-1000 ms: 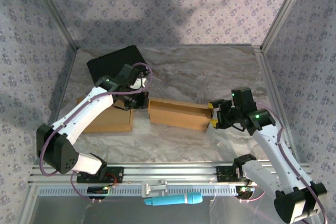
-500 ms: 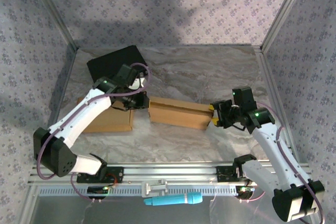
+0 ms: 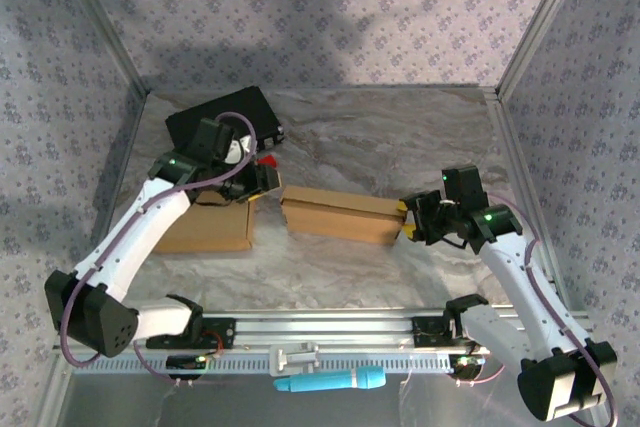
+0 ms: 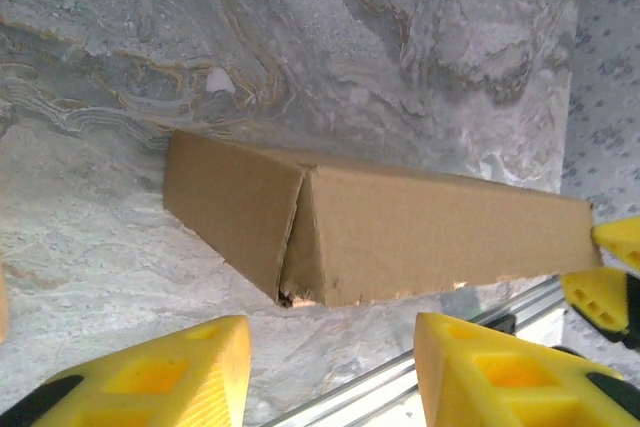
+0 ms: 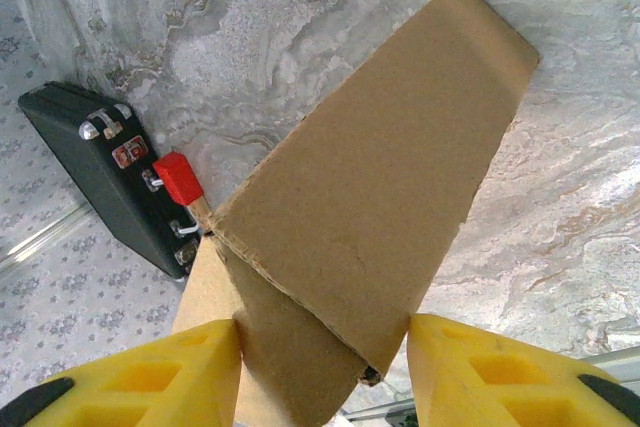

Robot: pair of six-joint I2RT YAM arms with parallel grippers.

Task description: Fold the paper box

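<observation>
Mid-table, between the two claws, lies the box (image 3: 340,215) — a long cardboard carton, its sides standing up, lengthwise across the marbled table (image 3: 400,137). I judge it light and fairly stiff across its panels, but it should give readily along the creases. A hard pinch would dent it, and on this smooth top it will likely slide if pushed from one side only. The ends are the sensible places to take hold, close to a crease, so that the flaps can be turned without crushing the body. At its left end the wrist view shows a slanted flap with a small gap at the seam. That edge looks like the one to work on.

The right gripper (image 5: 325,342) has the box's right end between its fingers, both pads seemingly against the cardboard, so I read it as clamped on that end at a middling width. Its arm rises from the near right corner, and the forearm angles in toward the centre.

The left gripper (image 4: 330,367) stands parted and empty — just beside the box's left end, not touching. Its arm reaches up from the near left across another cardboard piece (image 3: 205,229), wrist turned right, near a black case (image 3: 215,117).
</observation>
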